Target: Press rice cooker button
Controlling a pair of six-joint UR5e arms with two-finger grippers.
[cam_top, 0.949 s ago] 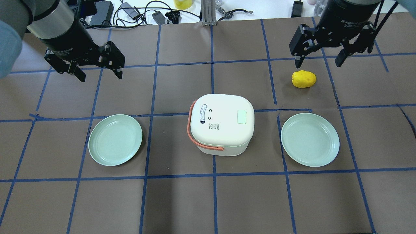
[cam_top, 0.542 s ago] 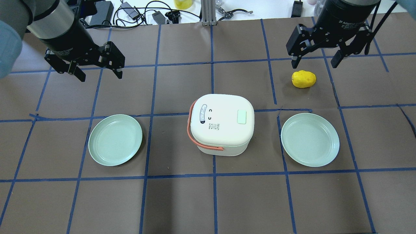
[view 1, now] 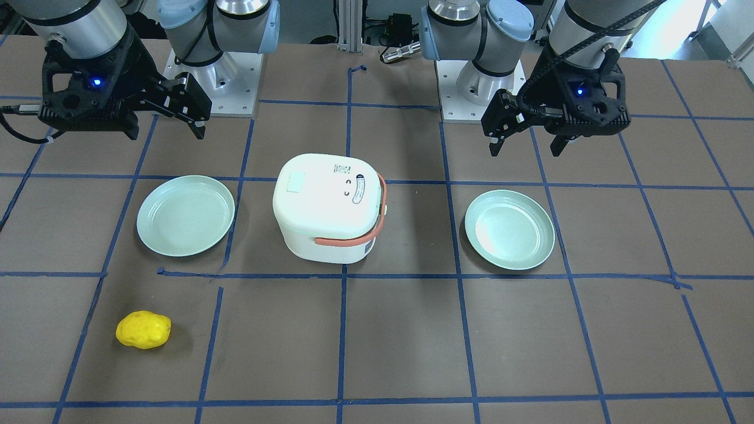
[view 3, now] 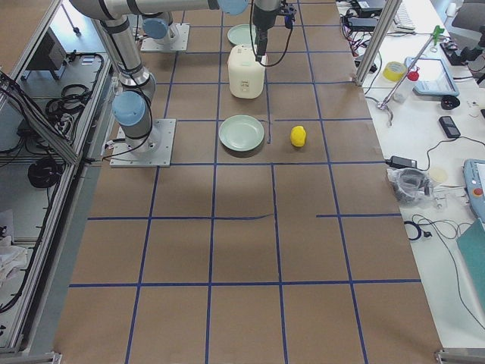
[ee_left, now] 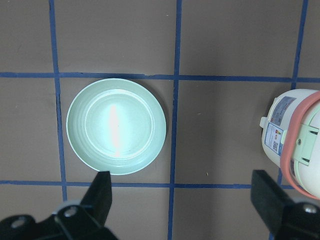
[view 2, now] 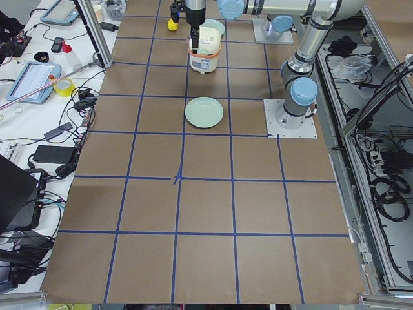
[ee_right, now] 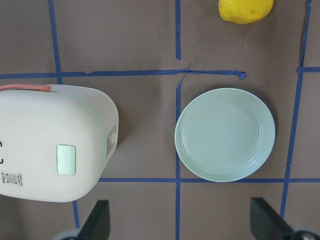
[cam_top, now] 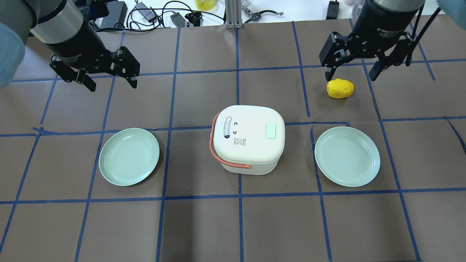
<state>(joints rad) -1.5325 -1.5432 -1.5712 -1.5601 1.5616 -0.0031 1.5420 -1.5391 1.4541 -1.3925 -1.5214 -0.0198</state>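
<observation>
A white rice cooker [cam_top: 247,140] with an orange handle stands at the table's middle, lid shut. Its pale green button [cam_top: 271,130] sits on the lid's right side and also shows in the right wrist view [ee_right: 66,159] and the front view [view 1: 295,182]. My right gripper [cam_top: 351,74] is open and empty, hovering high at the back right, well away from the cooker. My left gripper [cam_top: 112,85] is open and empty, hovering at the back left. The left wrist view shows the cooker's handle side [ee_left: 295,145].
Two pale green plates lie beside the cooker, one to its left [cam_top: 129,156] and one to its right [cam_top: 347,156]. A yellow potato-like object [cam_top: 340,88] lies beyond the right plate. Cables and tools lie along the back edge [cam_top: 153,14].
My right gripper has shifted slightly left and turned a little. The left gripper and the cooker have not moved.
</observation>
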